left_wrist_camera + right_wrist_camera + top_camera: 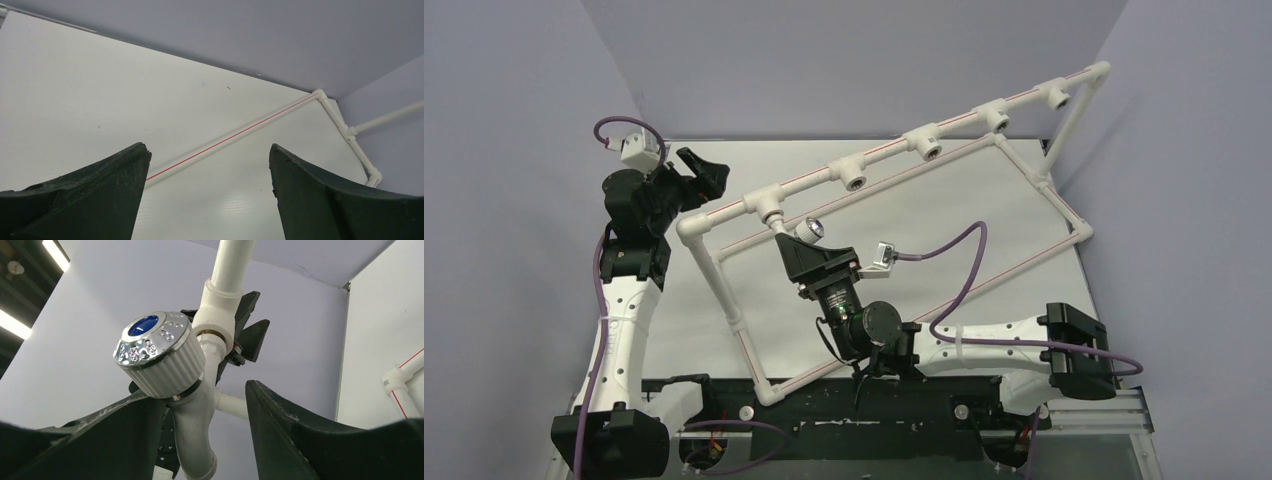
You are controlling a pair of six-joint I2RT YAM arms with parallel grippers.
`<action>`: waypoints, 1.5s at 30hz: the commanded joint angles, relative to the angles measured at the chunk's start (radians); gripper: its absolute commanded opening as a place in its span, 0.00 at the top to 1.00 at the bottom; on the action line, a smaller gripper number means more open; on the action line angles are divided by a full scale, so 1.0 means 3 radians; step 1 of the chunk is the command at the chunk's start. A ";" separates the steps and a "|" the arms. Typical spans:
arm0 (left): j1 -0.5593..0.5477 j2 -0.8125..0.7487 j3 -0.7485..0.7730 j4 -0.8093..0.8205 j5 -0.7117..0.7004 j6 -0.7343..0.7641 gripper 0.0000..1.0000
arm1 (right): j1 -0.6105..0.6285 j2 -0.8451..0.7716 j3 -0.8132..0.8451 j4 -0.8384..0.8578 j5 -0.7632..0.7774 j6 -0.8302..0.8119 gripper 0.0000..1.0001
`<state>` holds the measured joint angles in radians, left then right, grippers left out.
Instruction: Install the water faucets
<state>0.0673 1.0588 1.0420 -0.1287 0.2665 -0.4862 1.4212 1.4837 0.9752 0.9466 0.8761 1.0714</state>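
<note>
White plastic tap [165, 365] sits in a pipe socket [218, 302]. It looks light, hard and a bit slippery, so grab the ribbed knob. Right claw [200, 390] stands loose around it. Left claw [208, 147] is wide and empty.

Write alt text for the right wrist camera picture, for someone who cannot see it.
A small white faucet with a shiny round knob, blue at its centre, has its brass end in a white pipe socket. Two dark jaws stand open either side of it at the bottom of the picture, against pale walls.
</note>
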 commanded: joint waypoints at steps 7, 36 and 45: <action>0.0013 -0.0008 0.0070 0.0160 0.0042 0.0018 0.13 | -0.0088 -0.0367 -0.0131 -0.0164 -0.0008 -0.0266 0.25; 0.0016 0.0013 0.0067 0.0170 0.0061 0.0009 0.13 | -0.0089 -0.1208 0.0625 -0.2132 -0.1754 -0.4587 0.18; 0.0021 0.0010 0.0069 0.0171 0.0068 0.0004 0.13 | -0.0064 -0.1077 0.1194 -0.3016 -0.2017 -0.6500 0.19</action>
<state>0.0673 1.0641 1.0420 -0.1284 0.2672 -0.4866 1.4002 1.1427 1.2861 0.1474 0.2852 -0.5278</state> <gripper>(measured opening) 0.866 0.815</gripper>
